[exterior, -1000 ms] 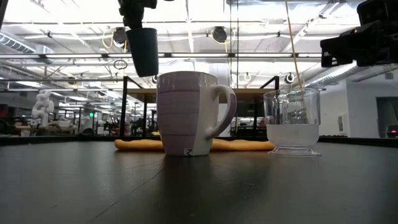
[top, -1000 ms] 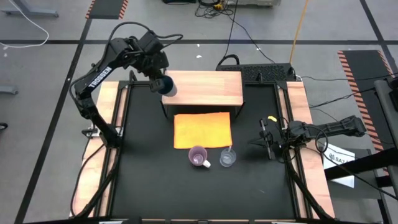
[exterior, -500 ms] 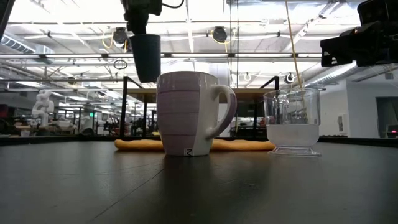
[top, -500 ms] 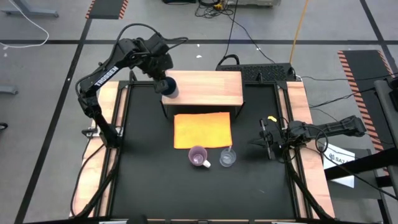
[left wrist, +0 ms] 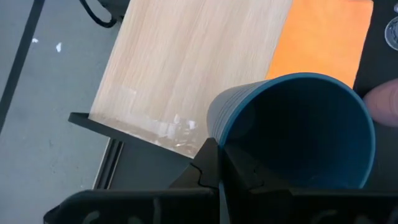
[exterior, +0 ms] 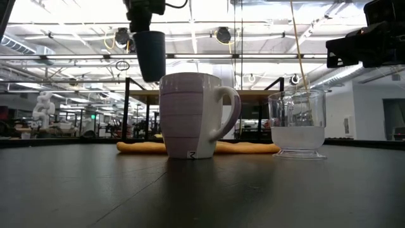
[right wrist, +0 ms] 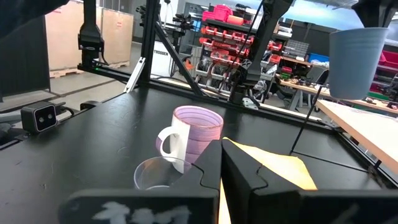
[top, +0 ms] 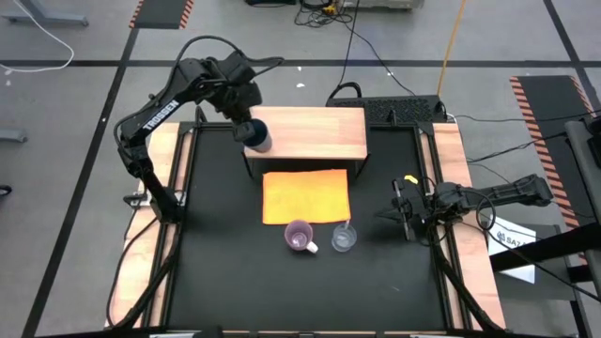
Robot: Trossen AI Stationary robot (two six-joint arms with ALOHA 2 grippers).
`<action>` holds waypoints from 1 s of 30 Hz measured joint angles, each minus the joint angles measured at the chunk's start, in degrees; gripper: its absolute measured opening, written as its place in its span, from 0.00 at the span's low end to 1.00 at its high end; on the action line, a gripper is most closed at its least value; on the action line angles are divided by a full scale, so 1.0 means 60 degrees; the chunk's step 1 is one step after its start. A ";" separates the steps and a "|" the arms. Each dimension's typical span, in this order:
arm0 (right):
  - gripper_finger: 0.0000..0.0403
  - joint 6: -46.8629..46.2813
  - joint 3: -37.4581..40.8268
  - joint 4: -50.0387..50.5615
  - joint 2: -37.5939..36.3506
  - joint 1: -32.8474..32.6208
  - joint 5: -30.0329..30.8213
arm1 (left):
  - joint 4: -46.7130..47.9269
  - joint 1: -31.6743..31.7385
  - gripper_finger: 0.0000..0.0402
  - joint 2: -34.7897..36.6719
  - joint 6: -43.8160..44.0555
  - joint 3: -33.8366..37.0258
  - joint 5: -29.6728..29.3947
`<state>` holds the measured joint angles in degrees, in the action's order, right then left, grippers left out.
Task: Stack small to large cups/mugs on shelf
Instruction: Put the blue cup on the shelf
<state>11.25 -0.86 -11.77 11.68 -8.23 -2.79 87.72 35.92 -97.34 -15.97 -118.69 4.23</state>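
A: Starting at the left, what is the left gripper doing?

B: Its fingers are pinched together on the rim of the dark blue tumbler, one inside the wall and one outside. The tumbler hangs below the fingertips, above the left end of the shelf and not resting on it.

A: What do they look like?

B: The tumbler is a ribbed, handleless cone that narrows downward, open at the top. The shelf is a pale rectangular board with visible wood grain and dark side supports.

A: And further right?

B: A flat orange sheet lies on the black table in front of the shelf. Past its near edge stand the lilac mug, glossy with a curved handle, and just beside it the clear cup, see-through. The right gripper waits beyond the clear cup, fingers pressed together on nothing, well apart from both.

A: The count?

B: Three cups, one shelf, one sheet, two grippers.
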 joint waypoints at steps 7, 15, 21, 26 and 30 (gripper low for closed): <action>0.00 -0.0004 0.0000 0.0000 0.0000 0.0000 0.0000 | 0.0227 -0.0001 0.00 -0.0186 0.0189 0.0000 -0.0434; 0.00 -0.0004 0.0002 0.0000 0.0002 0.0000 0.0000 | 0.0252 -0.0011 0.00 -0.0601 0.0091 0.0000 -0.0510; 0.00 -0.0004 0.0000 0.0000 0.0000 0.0000 0.0000 | 0.0211 0.0023 0.00 -0.0608 -0.0073 0.0000 -0.0510; 0.00 0.0005 0.0001 0.0000 0.0001 -0.0003 0.0000 | 0.0194 0.0144 0.00 -0.0612 -0.0069 0.0000 -0.0517; 0.00 0.0000 0.0001 0.0000 0.0000 0.0000 -0.0003 | 0.0075 0.0174 0.00 -0.0612 -0.0127 0.0000 -0.0554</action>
<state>11.25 -0.86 -11.77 11.68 -8.23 -2.80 88.17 36.96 -101.01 -16.73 -118.69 0.91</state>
